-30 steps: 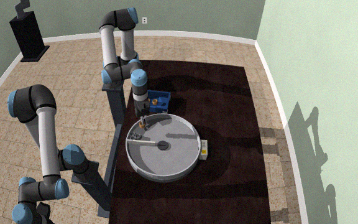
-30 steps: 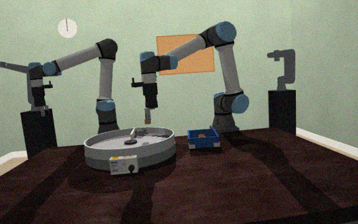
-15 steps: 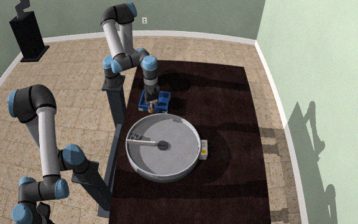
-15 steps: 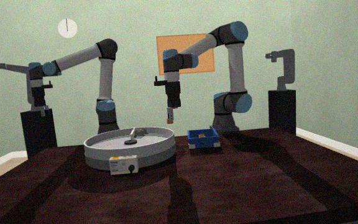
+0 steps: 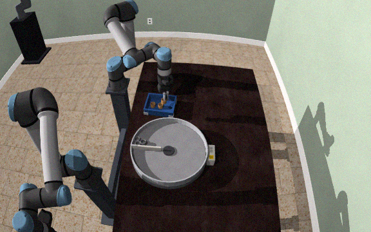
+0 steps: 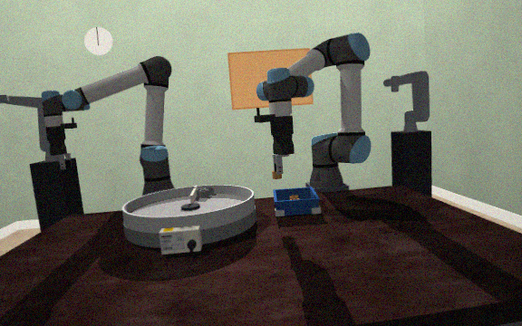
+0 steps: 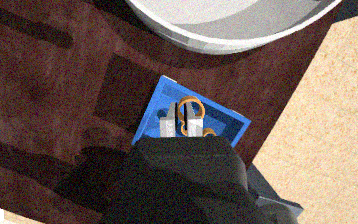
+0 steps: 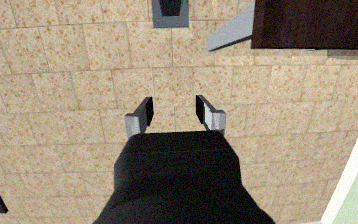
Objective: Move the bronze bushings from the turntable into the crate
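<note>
My left gripper (image 5: 165,97) (image 6: 277,168) (image 7: 180,110) is shut on a bronze bushing (image 5: 163,101) (image 6: 276,176) (image 7: 203,107), held above the blue crate (image 5: 158,113) (image 6: 299,208) (image 7: 151,107). Two bronze bushings lie in the crate, one on the left (image 5: 152,105) and one nearer the middle (image 5: 160,106). The crate looks level between white corner guides (image 5: 147,111) (image 6: 316,210). Steel bushings (image 5: 143,142) sit clustered on the grey turntable (image 5: 201,129) (image 6: 148,225) (image 7: 215,46), beside its bar. My right gripper (image 6: 63,166) (image 8: 174,104) is open and empty, away from the table.
A pale bar (image 5: 147,147) (image 6: 193,195) runs from the turntable's hub to its raised wall. A control box (image 5: 211,154) (image 6: 180,240) stands at the turntable's outer side. The turntable wall is close to the crate. The right gripper is above the tiled floor (image 8: 175,85).
</note>
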